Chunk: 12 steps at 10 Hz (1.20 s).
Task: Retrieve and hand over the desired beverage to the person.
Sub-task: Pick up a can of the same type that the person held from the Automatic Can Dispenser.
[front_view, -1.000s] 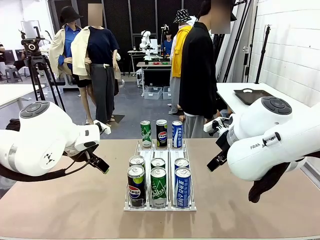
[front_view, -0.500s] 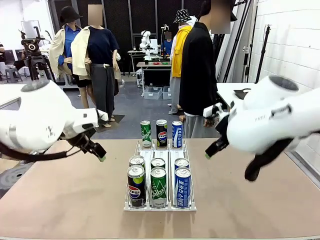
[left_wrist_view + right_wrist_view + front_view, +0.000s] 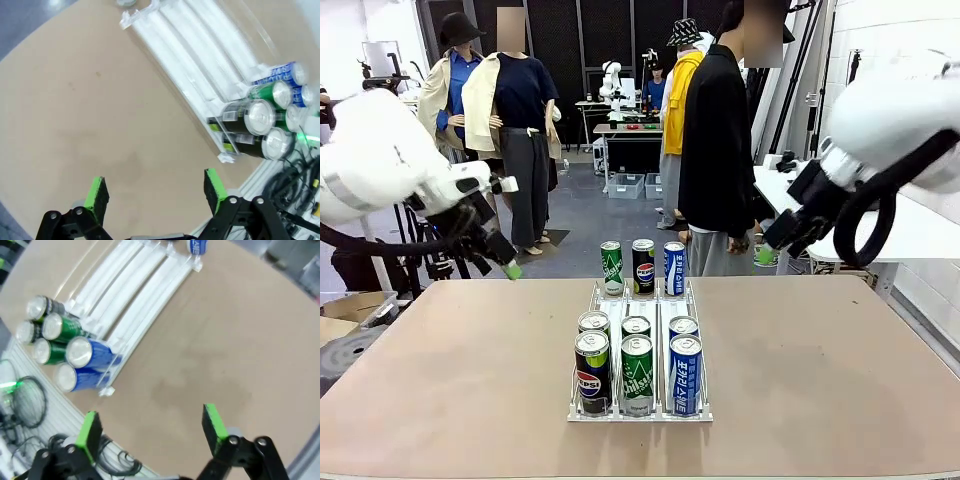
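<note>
My left gripper (image 3: pixel 154 181) and right gripper (image 3: pixel 150 417) hang wide and empty above the desk (image 3: pixel 470 390), so next I must learn the person's (image 3: pixel 717 140) choice among the racked cans (image 3: pixel 637 365).

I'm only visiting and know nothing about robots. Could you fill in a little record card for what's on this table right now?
Table: tan top; a person in a black jacket stands at the far side
Rack: clear, three lanes, mid-table
Near cans: six in two rows; front row black Pepsi, green, blue
Far cans: three upright; green, black Pepsi, blue
Left claw: open, empty, in the air at the left
Right claw: open, empty, in the air at the right
Handover: not begun
</note>
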Tool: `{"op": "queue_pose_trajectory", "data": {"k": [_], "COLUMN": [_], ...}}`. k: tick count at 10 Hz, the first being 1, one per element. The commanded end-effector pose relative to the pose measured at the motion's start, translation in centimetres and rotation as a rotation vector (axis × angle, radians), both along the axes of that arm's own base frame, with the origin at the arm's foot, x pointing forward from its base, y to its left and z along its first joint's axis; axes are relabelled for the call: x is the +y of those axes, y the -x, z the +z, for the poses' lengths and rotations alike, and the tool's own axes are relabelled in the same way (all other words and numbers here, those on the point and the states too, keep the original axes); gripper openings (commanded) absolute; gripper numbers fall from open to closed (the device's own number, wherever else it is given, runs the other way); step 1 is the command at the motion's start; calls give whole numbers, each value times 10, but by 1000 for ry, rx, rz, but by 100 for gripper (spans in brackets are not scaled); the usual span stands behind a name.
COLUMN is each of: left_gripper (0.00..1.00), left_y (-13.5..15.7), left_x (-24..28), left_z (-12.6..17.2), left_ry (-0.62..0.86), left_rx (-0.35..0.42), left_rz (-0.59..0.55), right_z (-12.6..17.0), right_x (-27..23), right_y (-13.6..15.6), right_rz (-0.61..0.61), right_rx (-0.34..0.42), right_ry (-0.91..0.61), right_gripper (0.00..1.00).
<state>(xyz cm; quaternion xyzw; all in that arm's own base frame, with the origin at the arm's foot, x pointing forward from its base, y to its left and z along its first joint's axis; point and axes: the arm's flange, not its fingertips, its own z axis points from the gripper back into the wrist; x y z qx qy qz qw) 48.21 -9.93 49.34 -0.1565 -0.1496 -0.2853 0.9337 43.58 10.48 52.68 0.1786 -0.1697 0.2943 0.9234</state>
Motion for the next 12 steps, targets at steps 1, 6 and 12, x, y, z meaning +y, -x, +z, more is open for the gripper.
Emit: {"op": "queue_pose_trajectory", "data": {"k": [1, 6, 12], "left_gripper": [100, 100, 100], "left_y": [-17, -30, -11], "left_x": [34, 175, 282], "left_z": [9, 4, -11], "left_ry": [219, 686, 974], "left_rx": [45, 135, 12], "left_rz": [48, 277, 415], "right_z": [0, -3, -70], "right_x": [-27, -144, -286], "right_y": [-18, 0, 48], "right_rz": [5, -41, -195], "right_rx": [68, 54, -29], "right_ry": [-162, -683, -1062], "right_gripper": [100, 100, 100]}}
